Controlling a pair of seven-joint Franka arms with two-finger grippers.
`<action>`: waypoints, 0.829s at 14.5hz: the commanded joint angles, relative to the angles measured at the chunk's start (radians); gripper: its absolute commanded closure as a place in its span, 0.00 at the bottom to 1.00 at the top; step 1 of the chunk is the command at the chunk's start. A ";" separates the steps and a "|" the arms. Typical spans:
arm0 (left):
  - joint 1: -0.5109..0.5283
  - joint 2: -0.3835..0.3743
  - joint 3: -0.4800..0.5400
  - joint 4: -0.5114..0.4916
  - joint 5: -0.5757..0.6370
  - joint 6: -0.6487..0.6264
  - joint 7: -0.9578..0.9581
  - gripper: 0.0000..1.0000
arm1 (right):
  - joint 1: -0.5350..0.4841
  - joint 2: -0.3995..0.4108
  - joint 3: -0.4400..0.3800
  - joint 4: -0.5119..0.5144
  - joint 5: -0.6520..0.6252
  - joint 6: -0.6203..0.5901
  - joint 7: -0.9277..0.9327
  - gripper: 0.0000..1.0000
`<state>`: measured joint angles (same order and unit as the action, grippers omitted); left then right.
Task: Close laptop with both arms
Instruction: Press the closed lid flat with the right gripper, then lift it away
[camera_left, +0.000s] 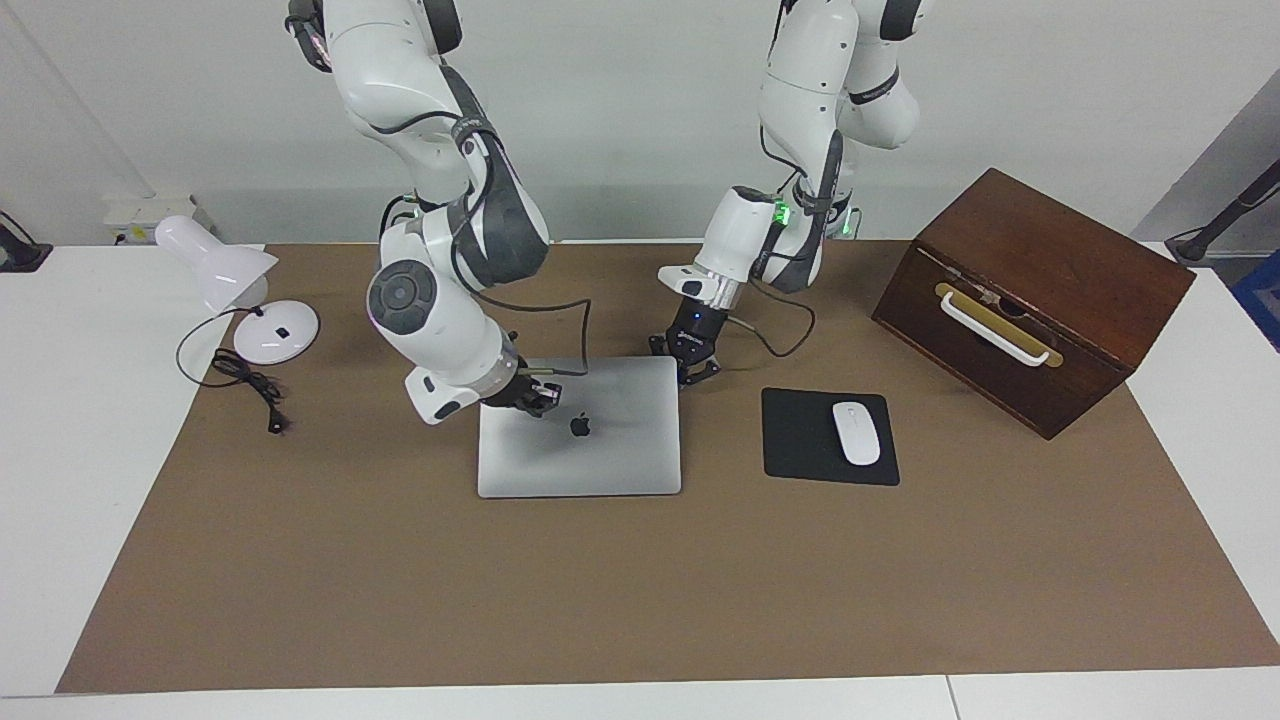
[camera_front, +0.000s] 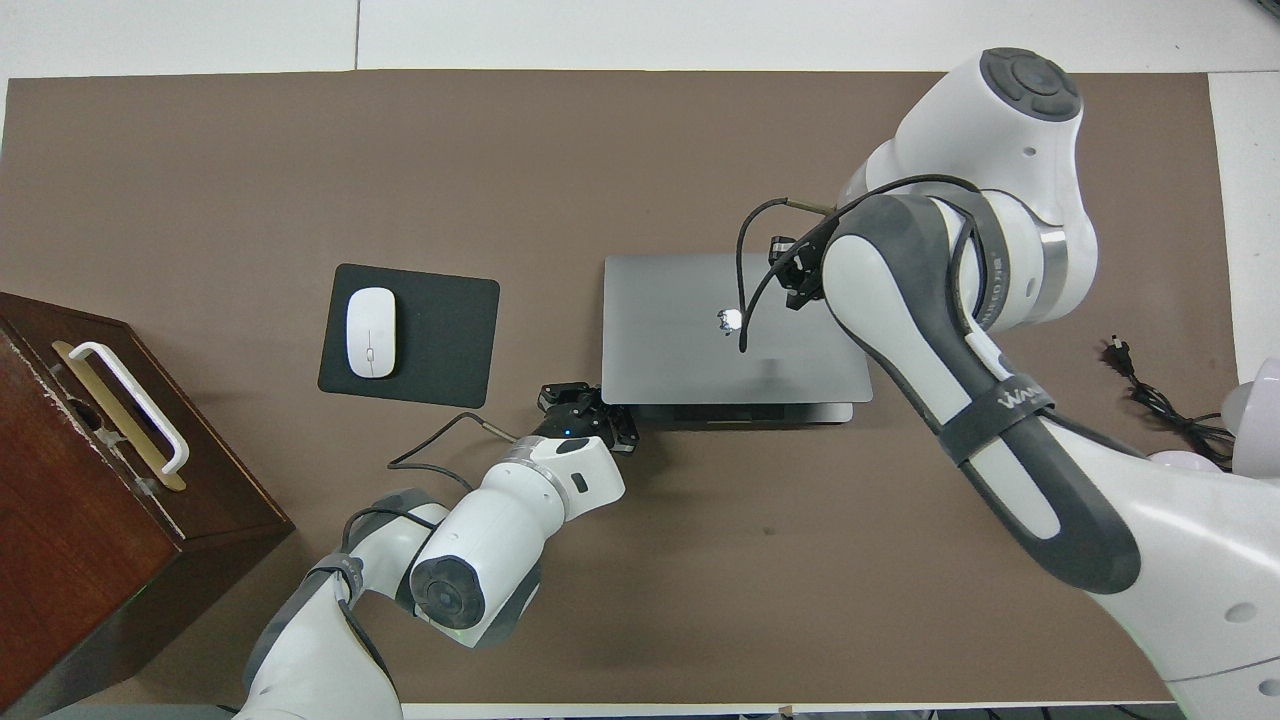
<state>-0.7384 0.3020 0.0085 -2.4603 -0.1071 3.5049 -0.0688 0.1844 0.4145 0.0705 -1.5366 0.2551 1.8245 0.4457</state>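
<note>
brown mat (camera_left: 400, 600): laptop (camera_left: 600, 450) ajar, mouse pad (camera_left: 800, 440) beside; end effector states unclear.

I see the silver-grey laptop (camera_left: 600, 445) (camera_front: 690, 330) lying flat mid-table, lid ajar, apple logo up.

Mouse (camera_left: 856, 433) on pad (camera_left: 800, 440) beside laptop (camera_left: 600, 450), toward left arm's end.

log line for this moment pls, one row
laptop lid ajar | right pincer over lid | left pincer at laptop corner nearest the robots
</note>
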 joint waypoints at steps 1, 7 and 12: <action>0.004 0.008 0.002 -0.040 0.018 -0.009 -0.072 1.00 | -0.031 -0.025 0.008 0.015 -0.007 -0.037 0.016 1.00; -0.018 -0.125 0.002 -0.068 0.017 -0.131 -0.187 1.00 | -0.037 -0.033 0.008 0.016 -0.025 -0.042 0.010 1.00; -0.015 -0.331 0.005 -0.066 0.017 -0.479 -0.209 1.00 | -0.068 -0.045 0.008 0.067 -0.112 -0.063 -0.030 1.00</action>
<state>-0.7462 0.0835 0.0021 -2.4880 -0.1071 3.1546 -0.2597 0.1470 0.3869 0.0694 -1.4995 0.1787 1.8002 0.4430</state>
